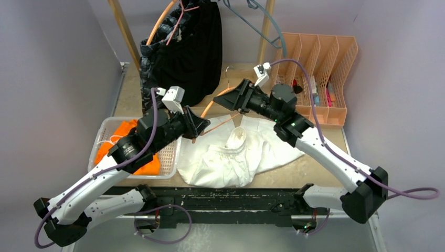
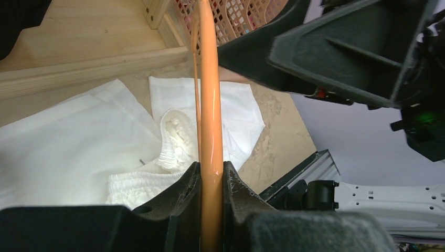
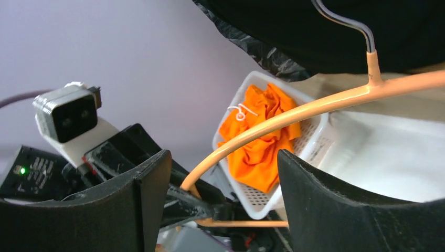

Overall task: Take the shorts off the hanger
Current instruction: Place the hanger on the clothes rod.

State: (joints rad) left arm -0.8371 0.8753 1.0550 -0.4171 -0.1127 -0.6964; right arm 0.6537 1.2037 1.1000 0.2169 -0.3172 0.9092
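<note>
The white shorts (image 1: 231, 152) lie crumpled on the table in front of the arms and show in the left wrist view (image 2: 78, 152). My left gripper (image 1: 202, 126) is shut on an orange hanger (image 2: 211, 105) and holds it above them. The hanger (image 1: 219, 97) is bare. My right gripper (image 1: 233, 97) is open beside the hanger's middle, and the hanger (image 3: 315, 107) crosses between its fingers without touching them. The orange shorts (image 1: 126, 139) lie in a white basket (image 1: 102, 131). The black shorts (image 1: 191, 52) and the camo shorts (image 1: 152, 58) hang on hangers at the back.
A wooden rack (image 1: 123, 31) stands at the back with a grey-blue empty hanger (image 1: 262, 26). An orange slotted organiser (image 1: 320, 68) with small items stands at the back right. The table's front edge (image 1: 220, 191) runs just behind the arm bases.
</note>
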